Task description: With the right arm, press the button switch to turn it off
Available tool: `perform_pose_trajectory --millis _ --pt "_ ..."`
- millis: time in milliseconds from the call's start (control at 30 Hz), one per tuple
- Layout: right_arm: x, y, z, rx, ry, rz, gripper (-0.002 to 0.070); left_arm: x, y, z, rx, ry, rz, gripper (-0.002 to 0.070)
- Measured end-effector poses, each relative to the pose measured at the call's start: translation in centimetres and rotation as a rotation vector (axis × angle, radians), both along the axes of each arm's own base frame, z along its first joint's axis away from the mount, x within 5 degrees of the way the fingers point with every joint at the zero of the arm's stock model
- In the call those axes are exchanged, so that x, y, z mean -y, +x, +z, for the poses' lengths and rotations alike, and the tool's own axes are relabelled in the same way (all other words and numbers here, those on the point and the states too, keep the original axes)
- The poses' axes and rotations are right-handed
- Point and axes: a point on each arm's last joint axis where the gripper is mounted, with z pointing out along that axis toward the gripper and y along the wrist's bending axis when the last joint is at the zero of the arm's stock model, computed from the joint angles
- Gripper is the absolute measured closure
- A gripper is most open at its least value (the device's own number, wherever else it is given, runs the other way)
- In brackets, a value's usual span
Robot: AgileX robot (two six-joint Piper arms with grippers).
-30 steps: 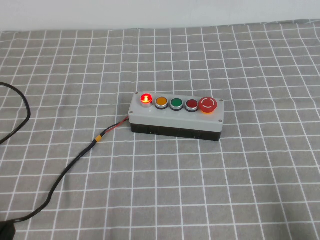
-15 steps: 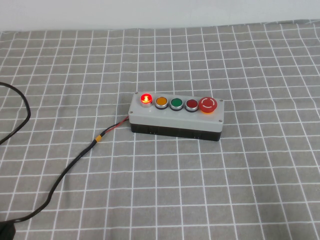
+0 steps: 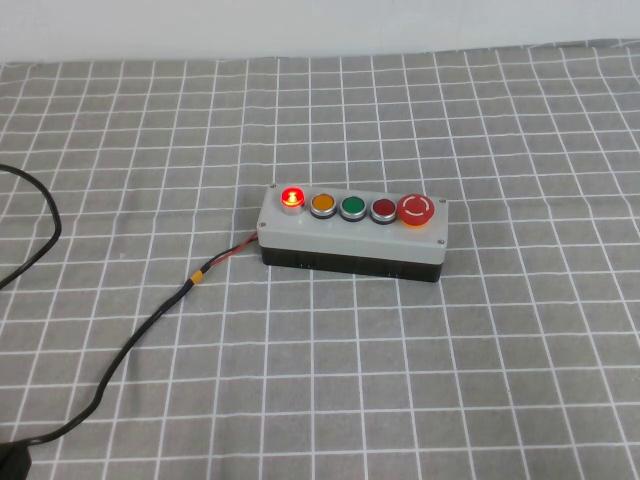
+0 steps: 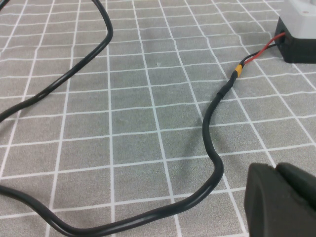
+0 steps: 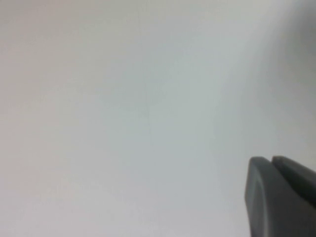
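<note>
Grey checked cloth (image 3: pixel 420 380) carries the button switch (image 3: pixel 352 234), leftmost lamp (image 3: pixel 292 196) lit, cable (image 3: pixel 140 335) trailing left. Left gripper (image 4: pixel 284 200) hangs near that cable, right gripper (image 5: pixel 281 197) faces blank white; both are shut.

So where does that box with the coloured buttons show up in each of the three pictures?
High view: the button switch sits mid-table, only the left hand's tip visible at the bottom left corner.
Left wrist view: only its corner at the top right; left hand low beside its cable.
Right wrist view: absent; right hand faces blank white.
Shared landmark: the cable.

left end effector (image 4: pixel 282 200): matte black, rounded | right end effector (image 5: pixel 279 195): dark grey, rounded
</note>
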Motion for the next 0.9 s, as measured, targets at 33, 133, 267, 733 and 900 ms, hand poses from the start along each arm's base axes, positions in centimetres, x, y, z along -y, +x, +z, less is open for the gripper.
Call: perform_pose_trajectory --millis 33,133,267,733,900 --pt "0.0 -0.2 0.7 0.009 0.008 0.006 0.0692 0.0 0.0 0.0 0.0 0.0 0.0 0.0678" --pt "0.1 -1.0 3.1 0.037 0.022 0.02 0.0692 0.0 0.0 0.0 0.0 0.0 0.0 0.0678" --pt "0.1 -2.4 6.8 0.034 0.042 0.048 0.0692 0.0 0.0 0.0 0.0 0.0 0.0 0.0678" --pt "-1.5 3.8 11.8 -0.775 0.04 0.155 0.0692 0.0 0.0 0.0 0.0 0.0 0.0 0.0678" --pt "-2.2 6.3 10.7 -0.925 0.048 0.197 0.0692 0.0 0.0 0.0 0.0 0.0 0.0 0.0678"
